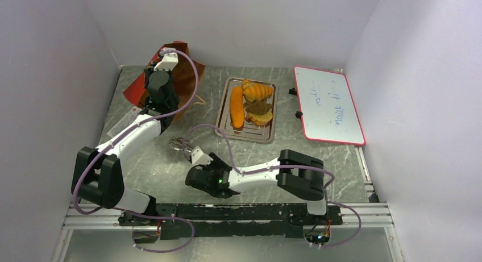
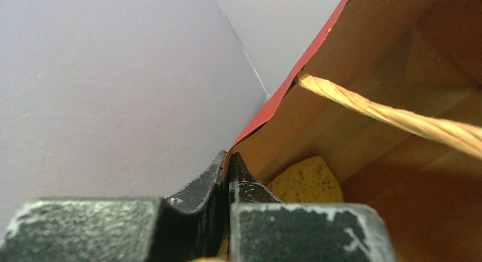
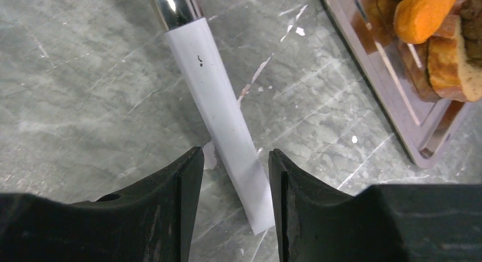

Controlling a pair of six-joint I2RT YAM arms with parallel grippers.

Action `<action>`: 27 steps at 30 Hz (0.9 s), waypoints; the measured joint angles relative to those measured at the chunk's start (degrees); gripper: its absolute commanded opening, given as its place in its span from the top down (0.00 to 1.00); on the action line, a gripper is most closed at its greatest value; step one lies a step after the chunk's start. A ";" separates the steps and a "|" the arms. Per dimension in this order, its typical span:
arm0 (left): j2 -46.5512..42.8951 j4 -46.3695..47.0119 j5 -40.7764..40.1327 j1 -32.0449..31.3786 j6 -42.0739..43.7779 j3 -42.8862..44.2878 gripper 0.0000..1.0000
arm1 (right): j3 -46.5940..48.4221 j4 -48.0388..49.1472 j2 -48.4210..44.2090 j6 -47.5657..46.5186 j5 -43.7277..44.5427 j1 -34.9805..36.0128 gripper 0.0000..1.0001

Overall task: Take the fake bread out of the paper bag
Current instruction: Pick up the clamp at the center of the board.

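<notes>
The left gripper is clamped on the rim of the rust-red paper bag. A yellow speckled toy bread lies inside, probably light, firm and slick, so pinch across its middle. The right gripper has its jaws apart, astride a white-handled utensil.

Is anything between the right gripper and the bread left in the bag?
Yes: a white-handled whisk lies between the right gripper's open jaws, and the left gripper, shut on the bag's rim, crowds the opening.

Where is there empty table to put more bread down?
The biggest bare patch of table lies on the near side of the whiteboard, right of the right arm. A smaller one sits between the tray and that arm. The tray is crowded with bread, and the paper bag with the left claw fills the far left corner.
</notes>
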 measured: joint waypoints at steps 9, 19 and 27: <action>-0.11 -0.02 0.00 0.00 -0.63 -0.07 0.93 | 0.24 2.64 2.08 -2.91 2.97 -0.04 0.63; -0.13 -0.02 0.00 0.00 -0.66 -0.09 0.93 | -0.02 4.24 0.74 -4.15 -0.35 -2.01 0.99; -0.13 -1.14 0.24 -0.04 -1.73 -0.09 0.93 | 0.59 2.12 -5.01 1.70 -13.35 -9.05 0.85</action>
